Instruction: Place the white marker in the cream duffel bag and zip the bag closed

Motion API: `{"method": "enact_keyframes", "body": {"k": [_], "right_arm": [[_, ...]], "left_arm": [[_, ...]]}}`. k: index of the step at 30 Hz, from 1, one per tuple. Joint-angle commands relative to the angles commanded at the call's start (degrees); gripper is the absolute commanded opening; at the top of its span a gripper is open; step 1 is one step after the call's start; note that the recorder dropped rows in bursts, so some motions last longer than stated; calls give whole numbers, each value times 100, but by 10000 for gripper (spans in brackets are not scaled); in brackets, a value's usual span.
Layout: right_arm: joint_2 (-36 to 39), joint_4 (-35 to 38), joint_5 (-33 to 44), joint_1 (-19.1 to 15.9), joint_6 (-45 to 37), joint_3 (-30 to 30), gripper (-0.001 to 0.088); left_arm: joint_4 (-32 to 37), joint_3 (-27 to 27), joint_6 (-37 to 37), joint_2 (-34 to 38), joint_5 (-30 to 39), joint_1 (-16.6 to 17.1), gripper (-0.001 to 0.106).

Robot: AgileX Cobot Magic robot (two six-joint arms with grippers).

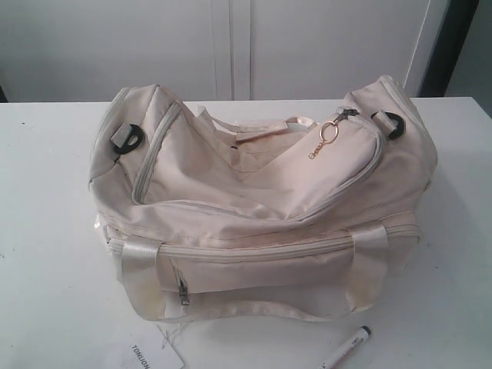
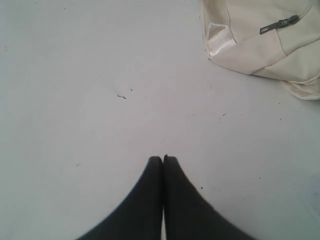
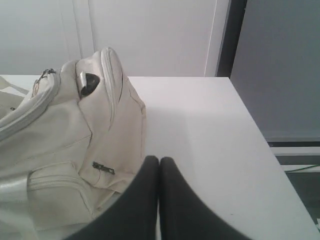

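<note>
The cream duffel bag (image 1: 261, 204) sits in the middle of the white table, its top flap lying over the opening with the zip run partly undone and a gold keyring (image 1: 327, 134) on the pull. The white marker (image 1: 347, 348), dark cap outward, lies on the table in front of the bag's right corner. Neither gripper shows in the exterior view. My left gripper (image 2: 163, 159) is shut over bare table, with a corner of the bag (image 2: 265, 42) some way off. Beside the bag's end (image 3: 75, 145), my right gripper (image 3: 159, 160) is shut and holds nothing.
A flat white paper tag (image 1: 154, 355) with black letters lies at the front edge, left of the marker. The table's right edge (image 3: 270, 150) drops off beside the right gripper. White cabinet doors (image 1: 238, 46) stand behind the table.
</note>
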Motion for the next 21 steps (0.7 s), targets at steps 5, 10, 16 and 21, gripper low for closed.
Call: {"method": "enact_keyframes", "body": {"k": [5,10,16,21], "right_arm": [[1160,0,-332,0,0,-443,0],[3250,0,-947,0,0,-1293,0],[4341,166,-791,0,-166,-1814,0],[4327,319,-614,0,-301,-2268,0]], "left_arm": [[0,0,0,0,0,0,0],[0,0,0,0,0,0,0],[0,0,0,0,0,0,0],[0,0,0,0,0,0,0]]}}
